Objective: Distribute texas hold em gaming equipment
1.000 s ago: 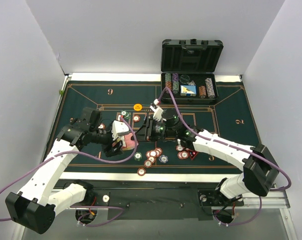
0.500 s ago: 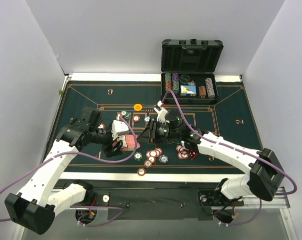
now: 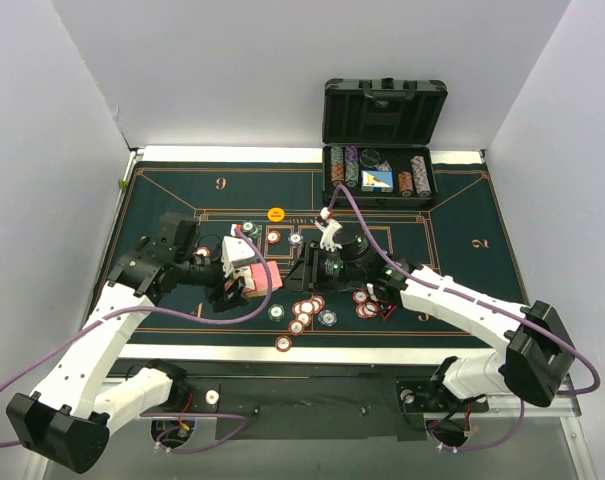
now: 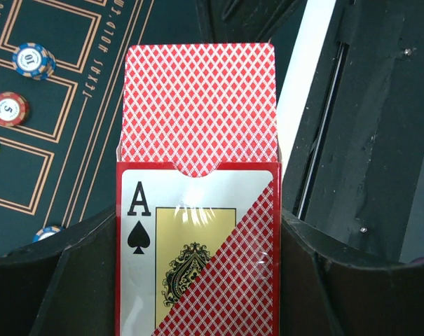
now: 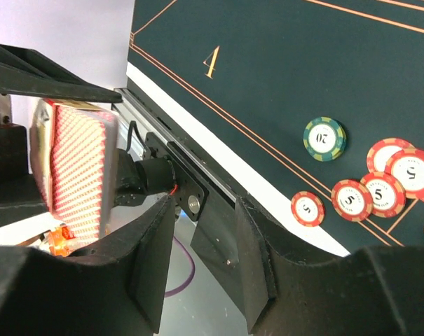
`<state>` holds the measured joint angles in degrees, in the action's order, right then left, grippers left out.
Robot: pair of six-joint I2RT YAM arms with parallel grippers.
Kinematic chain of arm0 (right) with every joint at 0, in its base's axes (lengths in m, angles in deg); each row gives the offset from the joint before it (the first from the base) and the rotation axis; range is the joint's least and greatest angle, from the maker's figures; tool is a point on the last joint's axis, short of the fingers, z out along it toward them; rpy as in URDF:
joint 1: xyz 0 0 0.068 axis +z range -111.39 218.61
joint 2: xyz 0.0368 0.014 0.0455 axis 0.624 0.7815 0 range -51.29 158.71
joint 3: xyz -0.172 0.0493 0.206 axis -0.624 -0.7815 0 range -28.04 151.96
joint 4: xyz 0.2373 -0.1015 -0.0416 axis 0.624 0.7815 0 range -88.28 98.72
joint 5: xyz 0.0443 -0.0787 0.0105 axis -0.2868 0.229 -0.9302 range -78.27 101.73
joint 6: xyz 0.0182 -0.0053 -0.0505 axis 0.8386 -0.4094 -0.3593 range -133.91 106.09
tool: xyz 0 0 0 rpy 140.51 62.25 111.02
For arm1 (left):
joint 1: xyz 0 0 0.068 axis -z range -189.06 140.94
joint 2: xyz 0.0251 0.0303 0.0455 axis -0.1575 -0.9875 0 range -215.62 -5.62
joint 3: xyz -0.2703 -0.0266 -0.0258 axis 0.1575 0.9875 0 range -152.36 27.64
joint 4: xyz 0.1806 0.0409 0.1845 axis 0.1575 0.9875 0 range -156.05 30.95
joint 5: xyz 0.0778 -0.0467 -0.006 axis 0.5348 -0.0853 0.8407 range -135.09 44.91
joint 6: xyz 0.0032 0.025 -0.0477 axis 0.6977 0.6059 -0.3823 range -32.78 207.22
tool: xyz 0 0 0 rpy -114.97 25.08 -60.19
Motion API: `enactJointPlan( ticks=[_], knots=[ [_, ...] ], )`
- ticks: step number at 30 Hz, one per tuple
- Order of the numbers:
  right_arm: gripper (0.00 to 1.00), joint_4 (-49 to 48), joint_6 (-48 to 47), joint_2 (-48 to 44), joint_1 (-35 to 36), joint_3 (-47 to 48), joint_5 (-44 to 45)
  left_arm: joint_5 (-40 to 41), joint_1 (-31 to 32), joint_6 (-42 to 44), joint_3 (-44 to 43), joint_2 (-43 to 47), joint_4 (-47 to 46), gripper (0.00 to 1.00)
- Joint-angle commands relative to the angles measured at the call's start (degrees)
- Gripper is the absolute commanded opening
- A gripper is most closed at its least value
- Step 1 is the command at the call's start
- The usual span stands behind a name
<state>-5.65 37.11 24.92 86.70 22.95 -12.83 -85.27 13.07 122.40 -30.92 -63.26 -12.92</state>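
My left gripper (image 3: 240, 282) is shut on a red card box (image 4: 197, 245) with an ace of spades on its face. Pink-red-backed cards (image 4: 197, 105) stick out of its open top, above the mat. The deck also shows in the top view (image 3: 256, 276) and at the left of the right wrist view (image 5: 75, 171). My right gripper (image 3: 310, 268) is open and empty, just right of the deck, apart from it; its fingers (image 5: 152, 259) show a clear gap. Several poker chips (image 3: 304, 310) lie on the mat below both grippers, with more red ones (image 3: 368, 304) under the right arm.
The open black case (image 3: 380, 170) with chip stacks stands at the back. An orange button disc (image 3: 275, 214) and a few single chips (image 3: 272, 237) lie on the green felt mat (image 3: 162, 200). The mat's near edge and a white rail (image 5: 219, 154) show in the right wrist view.
My right gripper has drawn back to the right, away from the deck. My left gripper has shifted the deck slightly up and left.
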Motion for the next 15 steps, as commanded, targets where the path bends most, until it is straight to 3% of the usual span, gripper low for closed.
enactJointPlan(
  ticks=[1,11,15],
  knots=[
    [0.36,2.9,-1.3,-4.2,-0.4,-0.6,1.1,-3.5,-0.3,-0.3,-3.0,1.7,-4.0,0.0],
    [0.38,9.1,-3.4,-10.2,-3.1,0.4,2.1,-3.6,-0.3,1.0,-2.6,1.7,-2.4,0.0],
    [0.47,5.7,-0.9,-9.3,-3.2,1.5,1.0,-3.6,-0.2,1.2,-2.3,2.0,-2.4,0.0]
  ],
)
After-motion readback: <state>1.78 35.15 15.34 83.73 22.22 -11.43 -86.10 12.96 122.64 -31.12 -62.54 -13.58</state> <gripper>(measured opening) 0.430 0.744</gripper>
